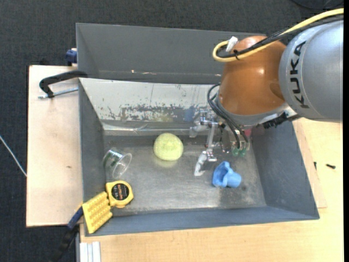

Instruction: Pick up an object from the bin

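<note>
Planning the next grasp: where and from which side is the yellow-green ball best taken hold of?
Probably straight down from above, closing across the widest middle of the yellow-green ball. It is round, so no side is better, and it lies apart from the other things.

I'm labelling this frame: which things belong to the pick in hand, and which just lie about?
In play: gripper; blue plastic piece beside it.
Lying about: yellow-green ball; clear cup; yellow tape measure; yellow ridged block.
</note>
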Robot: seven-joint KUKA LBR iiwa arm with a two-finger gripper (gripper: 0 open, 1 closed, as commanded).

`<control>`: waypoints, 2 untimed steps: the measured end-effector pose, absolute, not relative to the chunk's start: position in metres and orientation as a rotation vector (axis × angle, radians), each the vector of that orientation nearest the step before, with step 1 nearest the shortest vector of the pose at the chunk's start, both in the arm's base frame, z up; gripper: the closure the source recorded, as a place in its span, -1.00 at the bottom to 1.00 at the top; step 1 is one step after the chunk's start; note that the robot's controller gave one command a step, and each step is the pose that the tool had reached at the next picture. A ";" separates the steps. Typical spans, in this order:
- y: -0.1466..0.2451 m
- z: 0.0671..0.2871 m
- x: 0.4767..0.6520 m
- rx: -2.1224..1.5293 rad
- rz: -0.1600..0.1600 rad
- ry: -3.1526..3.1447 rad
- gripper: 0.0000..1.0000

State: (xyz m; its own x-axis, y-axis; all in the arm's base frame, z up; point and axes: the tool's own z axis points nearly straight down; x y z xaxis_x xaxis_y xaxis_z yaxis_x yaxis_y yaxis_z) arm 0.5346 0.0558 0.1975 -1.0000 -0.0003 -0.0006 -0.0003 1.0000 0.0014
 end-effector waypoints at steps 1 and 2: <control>0.076 0.127 0.568 0.019 0.004 3.134 -1.00; 0.084 0.108 0.572 -0.059 0.002 3.137 -1.00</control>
State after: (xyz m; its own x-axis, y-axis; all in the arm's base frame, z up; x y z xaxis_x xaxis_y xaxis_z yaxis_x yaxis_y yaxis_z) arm 0.5717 0.0837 0.1078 -0.9993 -0.0376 -0.0037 -0.0376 0.9993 0.0011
